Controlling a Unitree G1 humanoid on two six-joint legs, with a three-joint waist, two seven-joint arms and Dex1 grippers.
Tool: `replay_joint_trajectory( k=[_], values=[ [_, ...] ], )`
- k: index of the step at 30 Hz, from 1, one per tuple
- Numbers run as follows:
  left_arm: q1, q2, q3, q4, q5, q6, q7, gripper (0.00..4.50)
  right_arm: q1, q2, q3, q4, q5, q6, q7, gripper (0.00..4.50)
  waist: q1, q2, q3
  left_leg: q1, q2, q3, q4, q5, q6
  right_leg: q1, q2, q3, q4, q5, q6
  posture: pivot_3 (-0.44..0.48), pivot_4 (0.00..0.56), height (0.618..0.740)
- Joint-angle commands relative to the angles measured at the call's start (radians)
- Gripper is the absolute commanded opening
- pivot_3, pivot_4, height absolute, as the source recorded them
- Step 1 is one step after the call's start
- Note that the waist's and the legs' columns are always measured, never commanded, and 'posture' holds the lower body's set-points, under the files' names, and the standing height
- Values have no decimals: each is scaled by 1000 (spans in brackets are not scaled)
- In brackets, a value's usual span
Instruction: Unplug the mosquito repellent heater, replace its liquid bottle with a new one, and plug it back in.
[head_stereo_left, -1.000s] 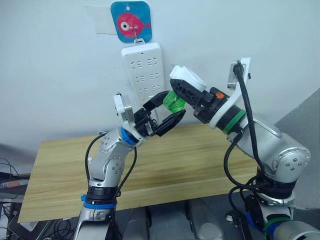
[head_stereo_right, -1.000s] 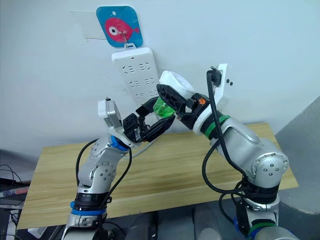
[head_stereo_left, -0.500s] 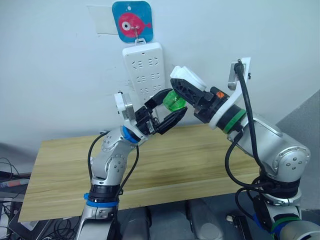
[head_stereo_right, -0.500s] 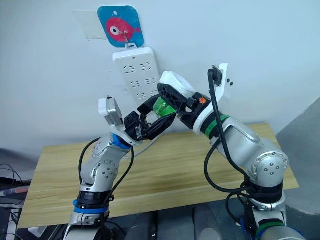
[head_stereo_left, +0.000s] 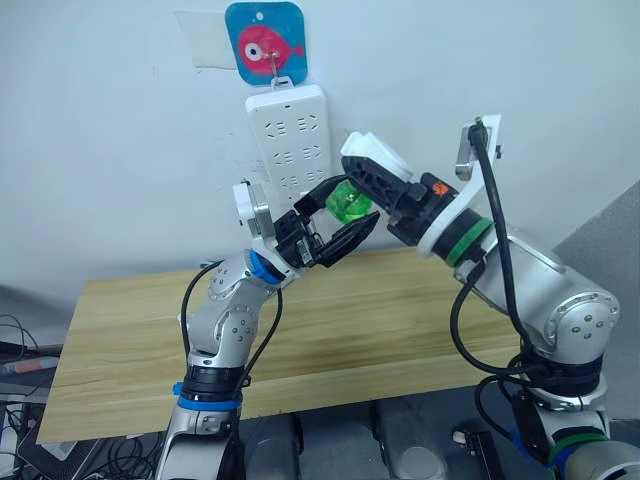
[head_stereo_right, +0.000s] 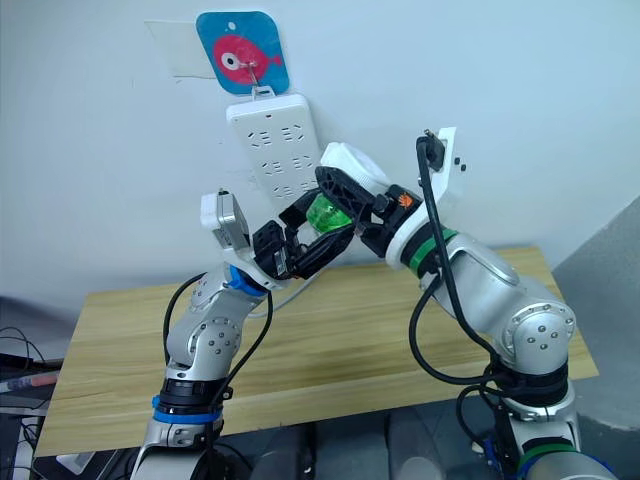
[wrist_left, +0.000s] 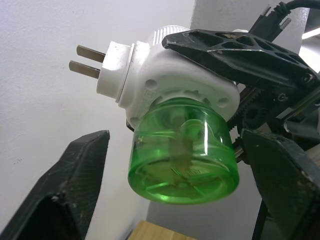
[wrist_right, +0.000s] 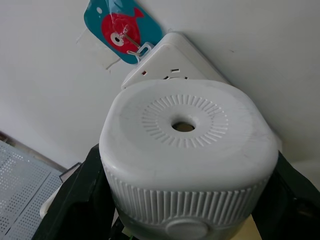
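Your right hand (head_stereo_left: 378, 187) grips the unplugged heater (head_stereo_left: 375, 158) above the counter; your left hand (head_stereo_left: 335, 223) (spread wide) brackets its green bottle (wrist_left: 182, 157). Close, then unscrew.

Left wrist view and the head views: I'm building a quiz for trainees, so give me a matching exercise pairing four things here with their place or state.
Things:
1. mosquito repellent heater
2. liquid bottle
3. left gripper
4. power strip

States:
A. hangs on the wall under a fish hook
B. open, fingers either side of the green bottle
C. unplugged, clamped in the right gripper
D. green, capless, seated in the heater's underside

Pairs: 1-C, 2-D, 3-B, 4-A
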Motion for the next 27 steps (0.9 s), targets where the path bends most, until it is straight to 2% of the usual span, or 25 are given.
replay_joint_trajectory(
  k=[1,3,4,17,19,22,27],
  values=[
    [-11,-4,1,-11,-21,-1,-4,2875,-14,-6,-5,-27,24,-27,3,3053,0,0,0,0,0,0,0,0,0,0,0,0,0,0,0,-278,233,730],
    [-11,-4,0,-10,-22,-1,-3,2300,-13,-7,-6,-24,24,-31,2,3053,0,0,0,0,0,0,0,0,0,0,0,0,0,0,0,-278,233,730],
    [-12,-4,1,-10,-22,-1,-3,2239,-13,-8,-6,-24,25,-32,2,3053,0,0,0,0,0,0,0,0,0,0,0,0,0,0,0,-278,233,730],
    [-18,-3,2,-2,-12,-14,-2,2239,-13,-21,-4,-17,33,-32,14,3053,1,0,0,0,0,0,0,0,0,0,0,0,0,0,0,-271,234,730],
    [-14,2,4,-5,-9,-17,-2,2239,-16,-33,-4,-14,44,-25,27,3737,1,0,0,0,0,0,0,0,0,0,0,0,0,0,0,-267,235,730],
    [-7,19,15,-13,-11,-14,-6,2239,-21,-73,-14,-6,57,-10,54,4481,2,0,0,0,0,0,0,0,0,0,0,0,0,0,0,-264,234,730],
    [8,64,34,-23,-27,-5,-23,2239,-36,-140,-24,16,112,10,113,4481,2,0,0,0,0,0,0,0,0,0,0,0,0,0,0,-258,232,730]
  ],
)
